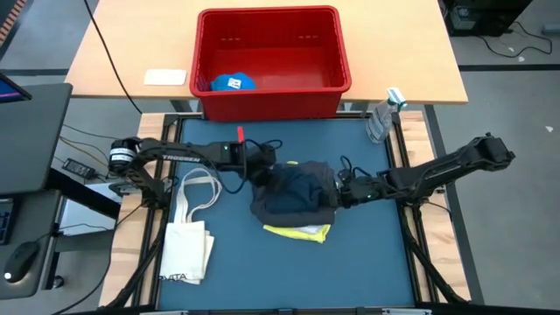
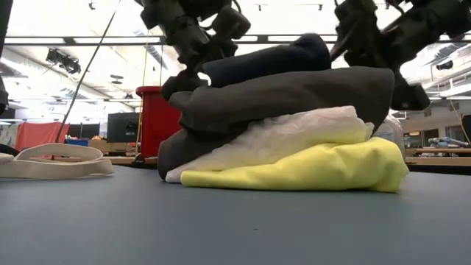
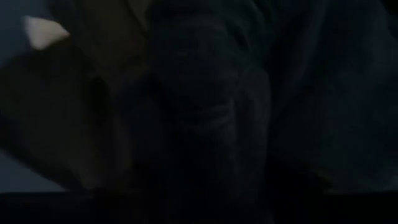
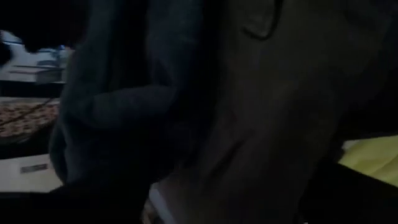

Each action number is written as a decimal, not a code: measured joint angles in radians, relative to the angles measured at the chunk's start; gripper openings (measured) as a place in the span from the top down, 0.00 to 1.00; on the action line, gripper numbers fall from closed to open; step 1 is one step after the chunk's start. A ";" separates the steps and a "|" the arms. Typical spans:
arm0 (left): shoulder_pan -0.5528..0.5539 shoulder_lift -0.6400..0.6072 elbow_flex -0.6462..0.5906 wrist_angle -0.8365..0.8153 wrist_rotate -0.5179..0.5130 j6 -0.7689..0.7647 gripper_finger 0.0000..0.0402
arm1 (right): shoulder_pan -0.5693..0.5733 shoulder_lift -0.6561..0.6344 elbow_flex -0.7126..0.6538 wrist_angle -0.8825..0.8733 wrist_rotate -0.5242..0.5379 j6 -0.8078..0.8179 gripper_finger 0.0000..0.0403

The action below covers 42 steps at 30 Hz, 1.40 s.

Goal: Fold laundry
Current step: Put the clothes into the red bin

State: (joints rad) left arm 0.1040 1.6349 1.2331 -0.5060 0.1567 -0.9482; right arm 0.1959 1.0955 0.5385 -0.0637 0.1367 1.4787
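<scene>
Both arms reach in low toward table centre, forearms near horizontal, wrists facing each other. Left gripper (image 1: 265, 166) comes from the left side, right gripper (image 1: 337, 191) from the right, both at the same height. In the low view both wrists drop in from above. Can't make out finger spread on either one.

Robotics lab: ceiling light strips (image 2: 66, 40), cluttered benches (image 2: 441, 151), cabled floor (image 1: 503, 39).
</scene>
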 joint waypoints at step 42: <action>-0.008 -0.215 -0.781 0.857 -0.044 -0.223 0.22 | 0.432 -0.143 -0.316 0.044 0.439 0.631 0.11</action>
State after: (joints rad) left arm 0.0959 1.4197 0.4525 0.3506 0.1125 -1.1707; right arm 0.6277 0.9521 0.2225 -0.0197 0.5758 2.1096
